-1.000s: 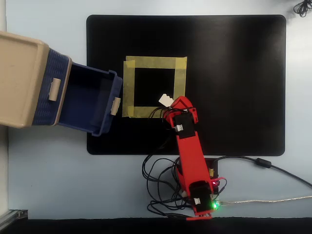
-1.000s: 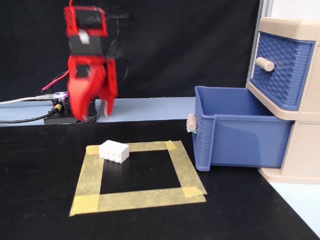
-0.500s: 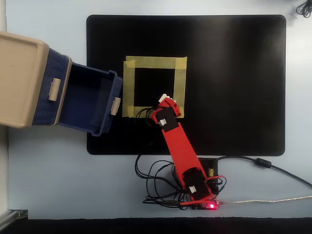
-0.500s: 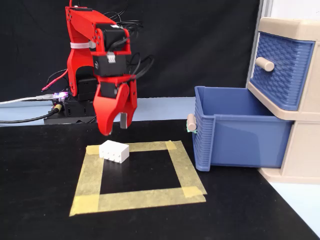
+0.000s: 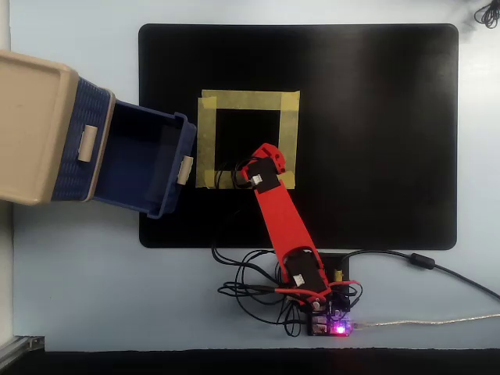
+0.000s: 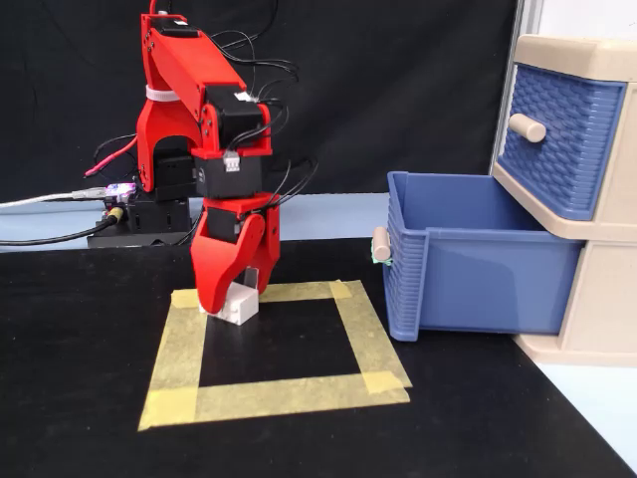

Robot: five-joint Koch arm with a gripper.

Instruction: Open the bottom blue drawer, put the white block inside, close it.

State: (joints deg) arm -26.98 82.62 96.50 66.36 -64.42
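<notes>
White block (image 6: 239, 303), small pale brick, sits on the far-left corner of the yellow tape square (image 6: 368, 344) on the black mat (image 6: 478, 428). Red gripper (image 6: 231, 299) is down right over it, jaws spread w/ the block between them; can't tell if they touch it, not clamped by the look of it. Bottom blue drawer (image 6: 478, 279) is pulled out at right, ribbed front, beige tab handle (image 6: 379, 244), nothing visible inside from overhead (image 5: 141, 160). Overhead view hides the block completely under the arm (image 5: 277, 219); only the fixed view shows it. Overhead alone shows the drawer's whole interior & the cabinet (image 5: 31, 129) top.
</notes>
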